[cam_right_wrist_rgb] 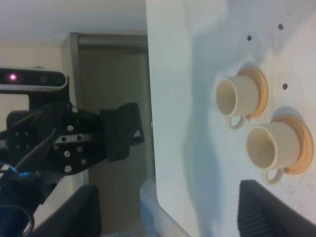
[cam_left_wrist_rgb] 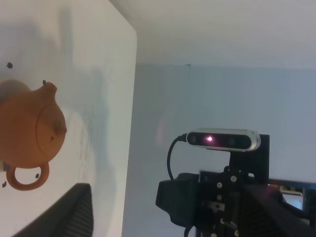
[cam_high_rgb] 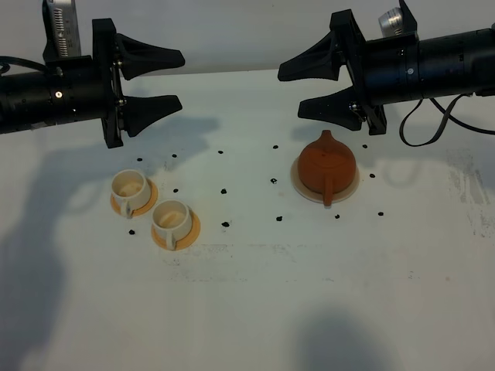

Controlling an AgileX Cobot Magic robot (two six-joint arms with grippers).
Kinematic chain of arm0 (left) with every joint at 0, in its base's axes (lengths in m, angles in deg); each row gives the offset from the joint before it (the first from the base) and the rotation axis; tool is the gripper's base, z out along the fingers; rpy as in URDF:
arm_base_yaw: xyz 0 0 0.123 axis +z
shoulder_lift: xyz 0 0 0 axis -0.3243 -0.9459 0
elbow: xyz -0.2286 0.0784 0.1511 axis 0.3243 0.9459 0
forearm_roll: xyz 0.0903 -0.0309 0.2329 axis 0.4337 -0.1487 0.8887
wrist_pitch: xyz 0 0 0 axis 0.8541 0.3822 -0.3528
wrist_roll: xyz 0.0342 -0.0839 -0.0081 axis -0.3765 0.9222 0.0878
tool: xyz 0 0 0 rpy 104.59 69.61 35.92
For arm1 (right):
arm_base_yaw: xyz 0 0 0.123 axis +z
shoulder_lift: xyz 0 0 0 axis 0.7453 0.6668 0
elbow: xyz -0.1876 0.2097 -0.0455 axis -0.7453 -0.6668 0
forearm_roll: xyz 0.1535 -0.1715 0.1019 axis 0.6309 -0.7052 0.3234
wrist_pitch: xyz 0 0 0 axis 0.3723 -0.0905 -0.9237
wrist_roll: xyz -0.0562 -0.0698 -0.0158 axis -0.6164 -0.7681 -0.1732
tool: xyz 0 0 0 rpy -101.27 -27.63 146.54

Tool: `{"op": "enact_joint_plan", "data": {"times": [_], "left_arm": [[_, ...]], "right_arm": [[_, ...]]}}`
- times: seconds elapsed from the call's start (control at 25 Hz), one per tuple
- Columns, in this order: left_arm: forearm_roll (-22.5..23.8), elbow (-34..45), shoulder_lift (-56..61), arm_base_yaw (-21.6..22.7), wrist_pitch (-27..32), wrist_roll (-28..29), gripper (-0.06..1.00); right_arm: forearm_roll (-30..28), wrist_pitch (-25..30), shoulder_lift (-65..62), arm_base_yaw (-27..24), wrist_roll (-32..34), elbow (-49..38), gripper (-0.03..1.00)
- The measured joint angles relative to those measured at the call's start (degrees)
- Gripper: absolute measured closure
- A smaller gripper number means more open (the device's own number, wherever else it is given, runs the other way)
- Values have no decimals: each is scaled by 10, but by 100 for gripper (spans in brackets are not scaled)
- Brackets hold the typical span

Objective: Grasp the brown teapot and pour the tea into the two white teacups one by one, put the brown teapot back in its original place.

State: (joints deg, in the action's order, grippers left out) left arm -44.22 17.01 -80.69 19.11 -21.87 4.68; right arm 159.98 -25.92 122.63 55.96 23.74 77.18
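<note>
Two white teacups (cam_high_rgb: pixel 130 188) (cam_high_rgb: pixel 172 219) | one brown teapot (cam_high_rgb: pixel 325 164) on coaster (cam_high_rgb: pixel 303 191) | left pincer (cam_high_rgb: pixel 180 78) spread | right pincer (cam_high_rgb: pixel 290 94) spread

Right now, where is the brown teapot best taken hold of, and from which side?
Grip the handle, which sticks out of the brown teapot toward the near table edge, opposite the spout. Come from that near side with the right gripper, which is open and closest; the round body looks too wide to pinch.

Both arms hover over the white worktop (cam_high_rgb: pixel 255 301), jaws spread wide. Left gripper (cam_high_rgb: pixel 182 78) hangs behind the left teacup (cam_high_rgb: pixel 130 188) and right teacup (cam_high_rgb: pixel 171 219). Right gripper (cam_high_rgb: pixel 290 93) hangs beside the brown teapot (cam_high_rgb: pixel 326 164), which sits on its cream coaster (cam_high_rgb: pixel 348 191).
</note>
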Motion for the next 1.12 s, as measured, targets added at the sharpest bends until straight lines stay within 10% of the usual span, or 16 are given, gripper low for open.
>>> {"op": "enact_joint_plan", "data": {"times": [0.68,1.12], "left_arm": [[0,0,0,0,0,-14,33],[1,-49,-2,0,11,-186,33]], "right_arm": [[0,0,0,0,-2,0,37],[3,-47,0,0,-127,0,37]]}}
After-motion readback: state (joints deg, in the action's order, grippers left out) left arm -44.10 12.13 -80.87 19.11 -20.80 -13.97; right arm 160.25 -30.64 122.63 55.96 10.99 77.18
